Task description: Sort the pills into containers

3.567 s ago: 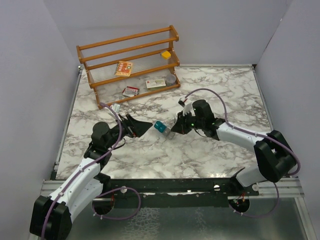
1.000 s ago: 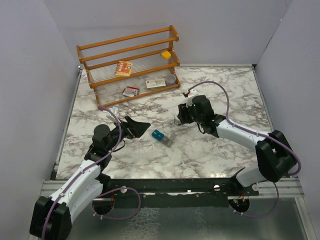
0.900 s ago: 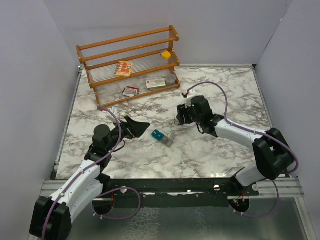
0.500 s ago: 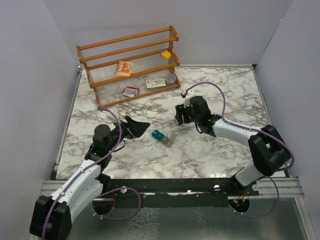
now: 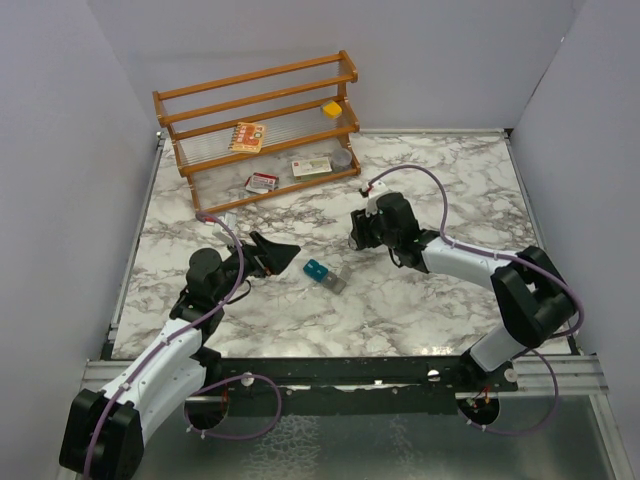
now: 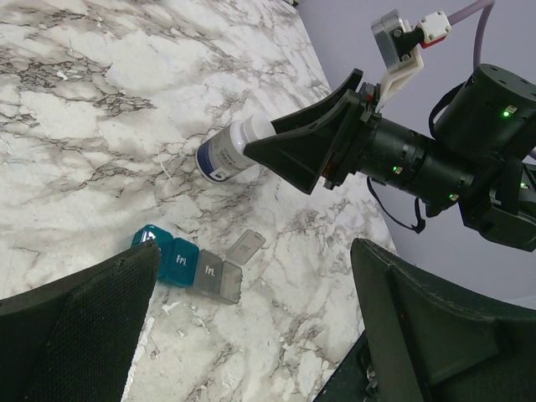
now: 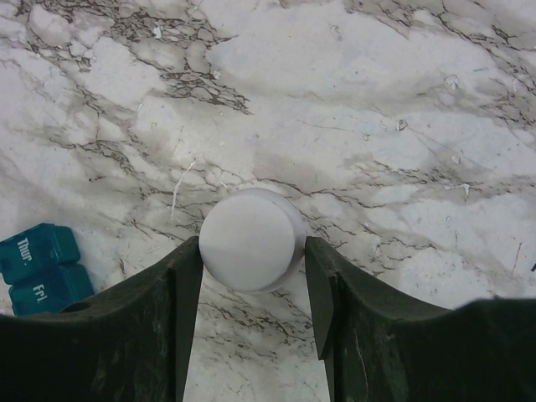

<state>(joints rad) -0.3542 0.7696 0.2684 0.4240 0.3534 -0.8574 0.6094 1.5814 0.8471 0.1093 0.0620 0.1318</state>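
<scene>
**Bench inventory: pill organiser, bottle, rack and two pincers**

1. Pill organiser strip (image 5: pixel 324 275). Joined square compartments, teal-blue and translucent grey. Lies flat on the marble bench (image 5: pixel 420 310), just left of centre in the top view, between the two arms and touching neither. In the left wrist view the strip (image 6: pixel 188 266) sits at lower centre: two teal cells, then a grey cell with its lid flipped open. Lid lettering reads "Fri" on a cell there; in the right wrist view, lower left corner, the teal cells (image 7: pixel 38 266) read "Thur." and "Fri".

2. Pill bottle (image 6: pixel 230 151). Small, round, greyish body with a dark blue label and white cap; label print too small to read. Stands upright on the bench, cap end up. From the right wrist camera only the round white cap (image 7: pixel 251 239) faces the lens, at frame centre.

3. Right pincer (image 5: pixel 357 232). Upper centre of the top view. Its fingers (image 7: pixel 167 293) stand either side of the cap, close against it; whether they press it cannot be told.

4. Left pincer (image 5: pixel 283 252). Left of centre, jaws spread wide, holding nothing, near the organiser but apart from it.

5. Wooden rack (image 5: pixel 260 125). Upper left, at the back of the bench. Carries an orange patterned packet (image 5: pixel 247 136), a yellow item (image 5: pixel 331 108), a white box (image 5: pixel 311 167) and a red-and-white packet (image 5: pixel 262 182); their printing is illegible.
</scene>
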